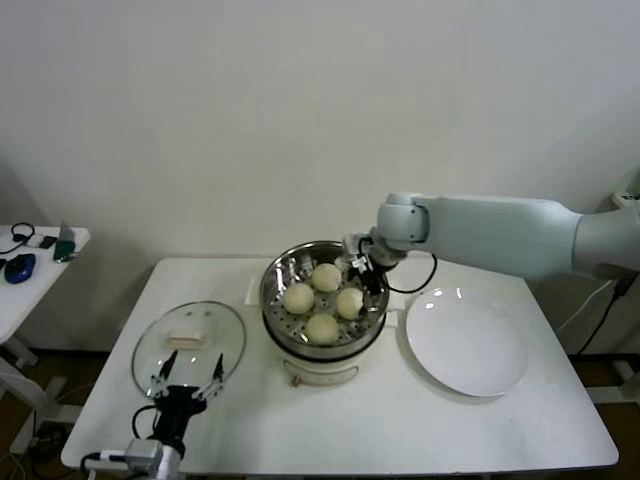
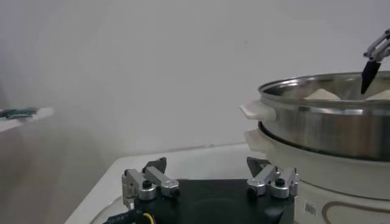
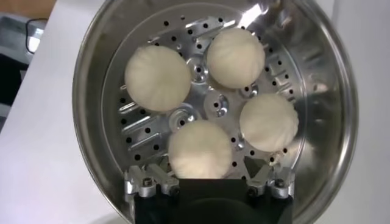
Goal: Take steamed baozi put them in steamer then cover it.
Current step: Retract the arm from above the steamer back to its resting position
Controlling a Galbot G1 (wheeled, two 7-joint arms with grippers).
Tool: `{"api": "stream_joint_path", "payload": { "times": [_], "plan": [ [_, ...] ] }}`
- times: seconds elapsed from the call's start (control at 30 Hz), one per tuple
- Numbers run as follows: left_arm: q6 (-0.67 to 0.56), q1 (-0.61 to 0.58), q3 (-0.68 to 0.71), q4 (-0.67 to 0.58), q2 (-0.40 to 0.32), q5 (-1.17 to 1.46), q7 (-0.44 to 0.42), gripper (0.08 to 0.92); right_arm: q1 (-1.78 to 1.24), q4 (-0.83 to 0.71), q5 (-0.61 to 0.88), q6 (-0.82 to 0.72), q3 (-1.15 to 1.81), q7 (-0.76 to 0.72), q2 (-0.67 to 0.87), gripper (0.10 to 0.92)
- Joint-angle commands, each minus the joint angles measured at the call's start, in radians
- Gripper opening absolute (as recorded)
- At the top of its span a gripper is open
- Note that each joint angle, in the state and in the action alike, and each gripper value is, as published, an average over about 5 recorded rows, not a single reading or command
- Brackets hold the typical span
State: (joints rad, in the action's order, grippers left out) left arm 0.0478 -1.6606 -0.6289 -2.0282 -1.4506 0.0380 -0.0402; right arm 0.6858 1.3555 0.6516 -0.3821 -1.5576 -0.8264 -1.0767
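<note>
Plain white wall (image 1: 300, 110) seen behind rectangular white work table (image 1: 340, 430). Second small white side table (image 1: 30, 270) stood at far left, holding dark blue mouse-like object (image 1: 19, 266), black cable (image 1: 20, 236), green item (image 1: 65, 246). Dark floor (image 1: 70, 375) glimpsed between tables. Light even, soft shadows.

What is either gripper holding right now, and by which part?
Nothing. The right gripper is open above the steamer, all four baozi lying on its tray. The left gripper is open near the cover.
</note>
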Motion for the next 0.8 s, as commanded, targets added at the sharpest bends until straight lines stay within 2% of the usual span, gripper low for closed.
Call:
{"api": "stream_joint_path", "payload": {
  "times": [0.03,0.1,0.2,0.37,0.43,0.6,0.7,0.8],
  "plan": [
    [0.014,-0.010,-0.002,-0.023,0.011,0.000,-0.008,0.823,0.136,0.021,0.222,0.011,0.070,0.012,0.122,0.823],
    [0.010,-0.011,-0.003,-0.026,0.015,-0.001,-0.010,0.823,0.106,0.046,0.271,-0.032,0.144,0.094,0.187,0.823],
    [0.006,-0.008,-0.004,-0.026,0.021,0.002,-0.011,0.823,-0.057,0.086,0.273,-0.071,0.366,0.298,0.306,0.823],
    [-0.019,0.008,-0.001,-0.014,0.028,-0.036,-0.007,0.823,-0.453,0.147,0.234,-0.033,0.794,0.683,0.478,0.823],
    [-0.031,0.018,0.001,-0.011,0.030,-0.063,-0.003,0.823,-0.613,0.179,0.223,0.003,0.937,0.769,0.541,0.823],
    [-0.045,0.042,0.005,-0.009,0.041,-0.113,0.001,0.823,-1.113,0.255,0.150,0.103,1.391,0.777,0.671,0.823],
    [-0.049,0.058,0.006,-0.001,0.049,-0.135,-0.002,0.823,-1.522,0.301,0.097,0.143,1.775,0.728,0.659,0.823],
    [-0.062,0.069,0.006,0.009,0.058,-0.152,-0.005,0.823,-1.877,0.340,0.031,0.202,2.099,0.675,0.582,0.823]
  ]
}}
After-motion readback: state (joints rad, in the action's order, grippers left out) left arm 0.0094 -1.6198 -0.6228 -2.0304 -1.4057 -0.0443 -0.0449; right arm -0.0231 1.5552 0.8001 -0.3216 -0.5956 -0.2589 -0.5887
